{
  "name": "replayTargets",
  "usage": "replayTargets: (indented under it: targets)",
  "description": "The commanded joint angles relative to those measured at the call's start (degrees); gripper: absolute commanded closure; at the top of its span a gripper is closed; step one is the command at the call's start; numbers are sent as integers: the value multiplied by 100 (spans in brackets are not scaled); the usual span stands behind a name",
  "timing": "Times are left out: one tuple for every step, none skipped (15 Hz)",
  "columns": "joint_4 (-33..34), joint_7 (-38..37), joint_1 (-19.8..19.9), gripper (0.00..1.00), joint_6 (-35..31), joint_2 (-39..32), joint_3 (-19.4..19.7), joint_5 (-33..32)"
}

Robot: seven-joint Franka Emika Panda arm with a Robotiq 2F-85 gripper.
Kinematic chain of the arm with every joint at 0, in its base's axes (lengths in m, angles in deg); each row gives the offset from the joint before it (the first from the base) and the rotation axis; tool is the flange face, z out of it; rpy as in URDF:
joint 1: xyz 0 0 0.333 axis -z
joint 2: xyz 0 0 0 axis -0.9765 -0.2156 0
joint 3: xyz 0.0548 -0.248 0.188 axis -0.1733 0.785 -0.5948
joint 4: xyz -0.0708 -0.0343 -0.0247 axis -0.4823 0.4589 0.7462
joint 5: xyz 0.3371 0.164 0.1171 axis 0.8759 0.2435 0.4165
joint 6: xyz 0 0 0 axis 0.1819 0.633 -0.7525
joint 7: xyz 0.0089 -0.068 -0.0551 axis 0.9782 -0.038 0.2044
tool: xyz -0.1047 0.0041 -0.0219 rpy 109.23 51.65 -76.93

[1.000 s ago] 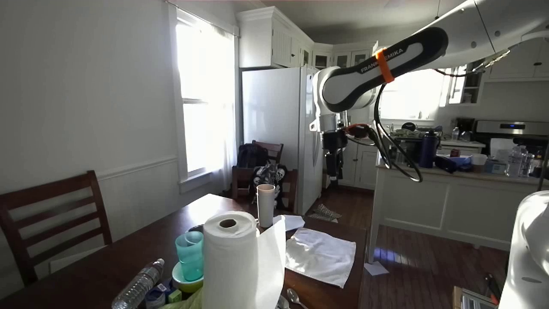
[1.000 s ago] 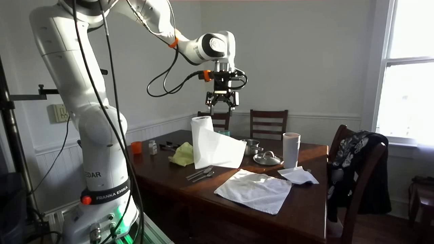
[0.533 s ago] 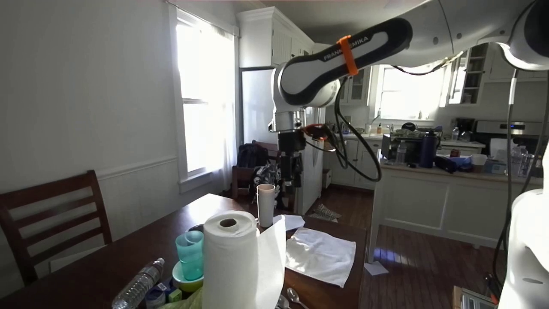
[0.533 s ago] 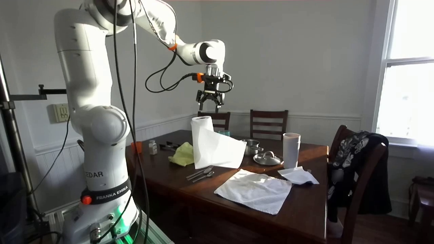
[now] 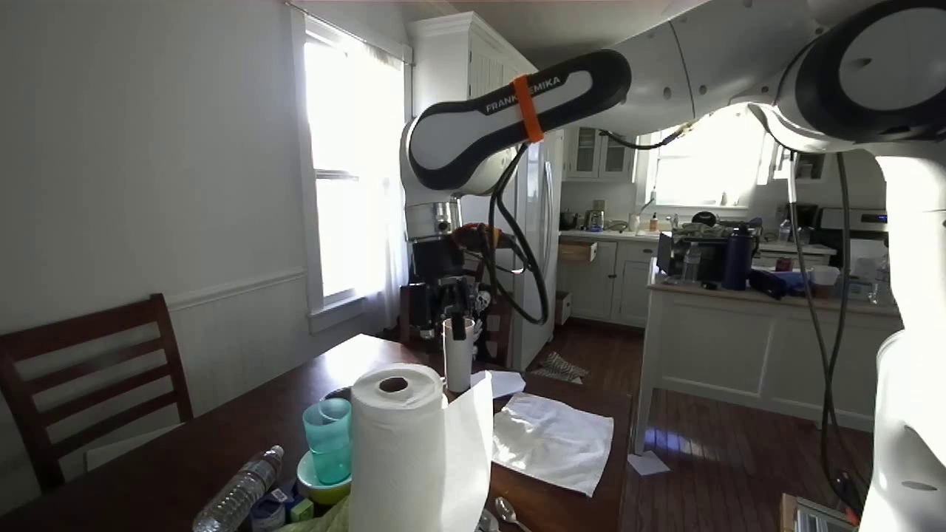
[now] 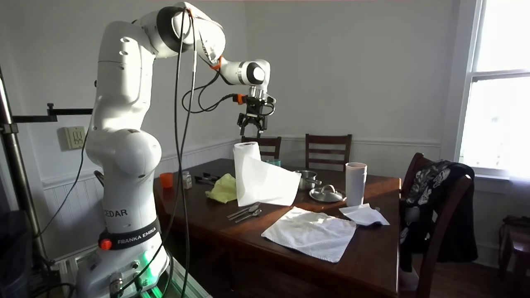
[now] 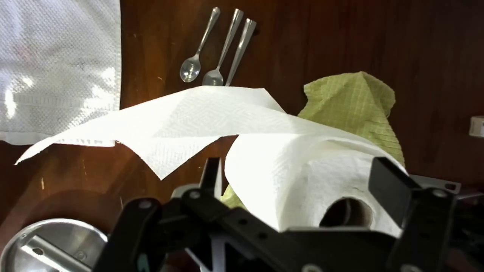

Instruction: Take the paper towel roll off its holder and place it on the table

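The white paper towel roll stands upright on the dark wooden table (image 6: 352, 252), with a loose sheet hanging off one side. The paper towel roll shows in both exterior views (image 5: 395, 451) (image 6: 247, 174). In the wrist view the paper towel roll (image 7: 325, 173) is seen from above with its hollow core. No holder shows; any holder inside or beneath is hidden. My gripper is open and empty in both exterior views (image 5: 442, 331) (image 6: 250, 133), pointing down above the roll's height. In the wrist view the gripper (image 7: 297, 173) has its fingers spread across the roll's top, apart from it.
Teal cups (image 5: 327, 436) in a bowl (image 5: 319, 488) and a plastic bottle (image 5: 240, 488) stand near the roll. A pot (image 6: 306, 179), a lid (image 6: 327, 193), a tall white cup (image 6: 356, 184), spoons (image 6: 245, 212), a green cloth (image 6: 222, 188) and a white towel (image 6: 310, 234) lie around it.
The arm has swung toward the roll, so the gripper is closer above it. The gripper has turned somewhat and stays open. The roll and the table items have not moved.
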Motion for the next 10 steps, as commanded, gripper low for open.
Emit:
replayTargets:
  targets:
    - [86,-7,17,0,31,-78,-25,-6]
    - [123,-7,17,0,42,-118,-25,-6]
    - [141,-7,18,0,53,-126,-23,-6]
    - [158,-7,19,0,71,-125,-23,-6]
    - [169,-7,18,0,79,-125,-24,-6]
    - [173,-7,18,0,80,-125,-23,-6]
    - [264,-170,-39,0,69,-199,-38,-56]
    - [292,-260,-78,0,-4,-219,-50,-106]
    - [307,-336,-116,0,-61,-245,-70,-130]
    - [314,-439,-161,0,-104,-276,-93,-157]
